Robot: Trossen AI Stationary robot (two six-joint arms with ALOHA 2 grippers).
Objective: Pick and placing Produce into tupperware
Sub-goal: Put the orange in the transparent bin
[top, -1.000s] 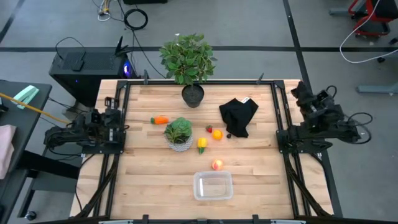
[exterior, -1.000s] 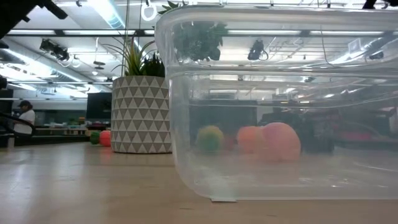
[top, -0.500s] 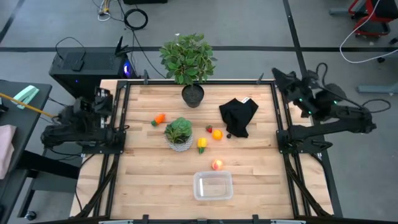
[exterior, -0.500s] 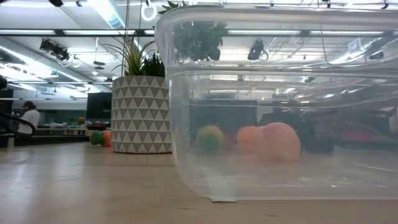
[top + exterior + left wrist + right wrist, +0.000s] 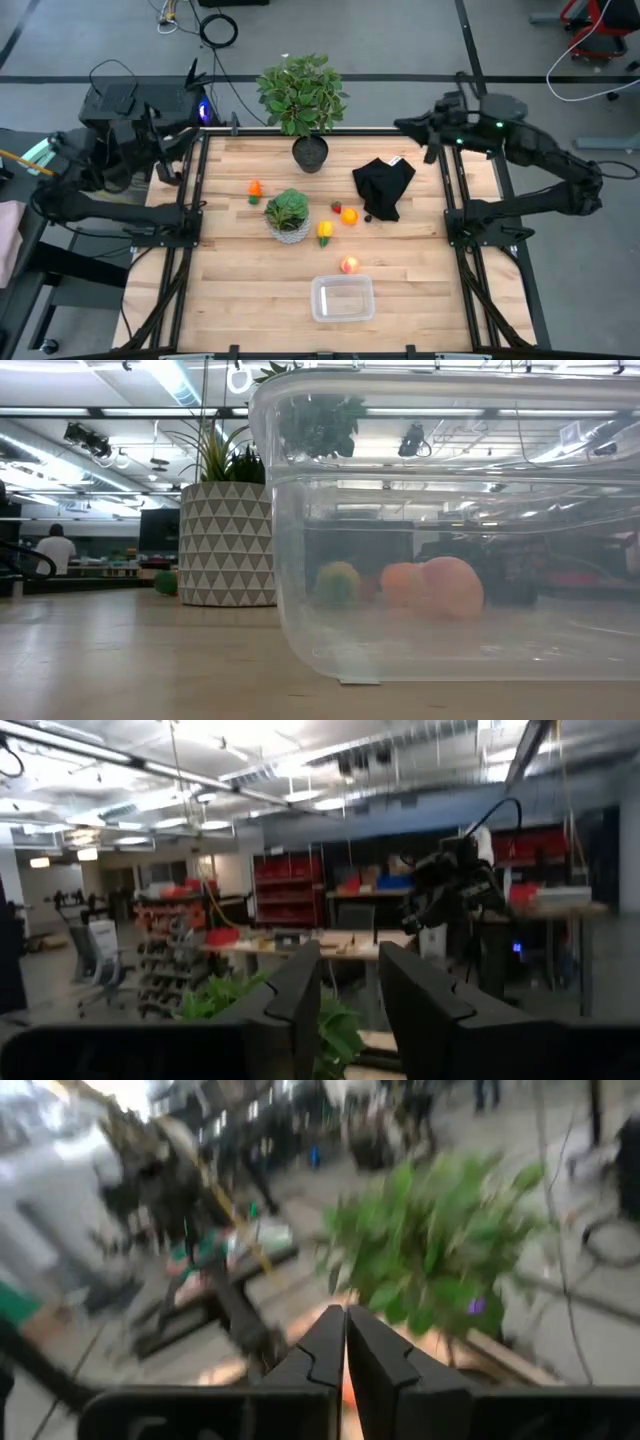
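Sitting in the lower middle of the high view, the small clear plastic rectangular tupperware (image 5: 342, 299) rests on the wooden counter (image 5: 230, 290) with nothing visible inside it. The produce lies scattered above it — a peach-coloured round piece (image 5: 349, 265) just beside the container's upper rim, a yellow piece (image 5: 325, 231) near the centre, an orange ball (image 5: 350, 215) and a small red strawberry (image 5: 337, 207) close together right of the yellow piece, and an orange carrot with a green top (image 5: 254, 189) further left. A leafy green succulent in a white patterned pot (image 5: 288, 215) stands between the carrot and the yellow piece. A crumpled black cloth (image 5: 384, 186) lies in the upper right of the counter, and a tall green plant in a black pot (image 5: 303, 100) stands at the upper middle edge.

In the low view the tupperware (image 5: 450, 530) fills most of the frame, with the yellow, orange and peach pieces blurred through its wall; the patterned pot (image 5: 228, 545) is at left, and a person in a white top (image 5: 57, 547) stands far off at the left edge.

The left gripper (image 5: 165, 150) is raised at the upper left, off the counter's edge; its wrist view shows the fingers (image 5: 300, 1005) slightly spread around nothing. The right gripper (image 5: 408, 126) hangs at the upper right, above the counter's top edge near the cloth — its fingers (image 5: 322, 1345) are pressed together, pinching nothing.
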